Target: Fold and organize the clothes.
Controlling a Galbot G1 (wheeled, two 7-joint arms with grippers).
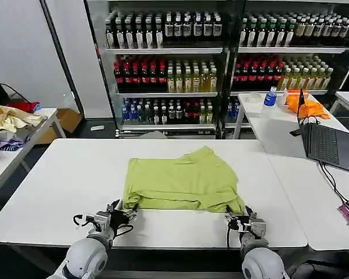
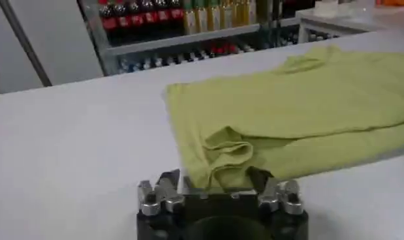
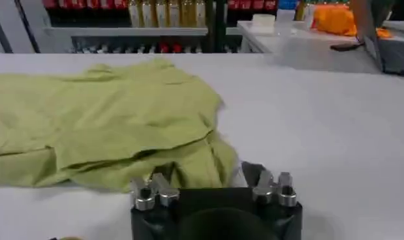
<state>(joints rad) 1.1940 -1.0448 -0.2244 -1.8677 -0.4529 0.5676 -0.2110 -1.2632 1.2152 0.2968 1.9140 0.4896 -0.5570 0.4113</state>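
Observation:
The clothes are one lime green T-shirt (image 1: pixel 183 180), lying partly folded in the middle of the white table (image 1: pixel 58 180). My left gripper (image 1: pixel 123 210) sits at the shirt's near left corner. In the left wrist view the left gripper (image 2: pixel 215 179) is open, and a bunched fold of the T-shirt (image 2: pixel 286 111) lies between its fingers. My right gripper (image 1: pixel 238 216) sits at the near right corner. In the right wrist view the right gripper (image 3: pixel 205 173) is open too, with the edge of the T-shirt (image 3: pixel 110 111) reaching in between its fingers.
An open laptop (image 1: pixel 331 145) with cables stands on the table to the right, beyond it an orange cloth (image 1: pixel 305 104) and a bottle (image 1: pixel 270 96). A pale yellow clothes pile (image 1: pixel 9 119) lies on the left table. Drink shelves (image 1: pixel 168 58) line the back.

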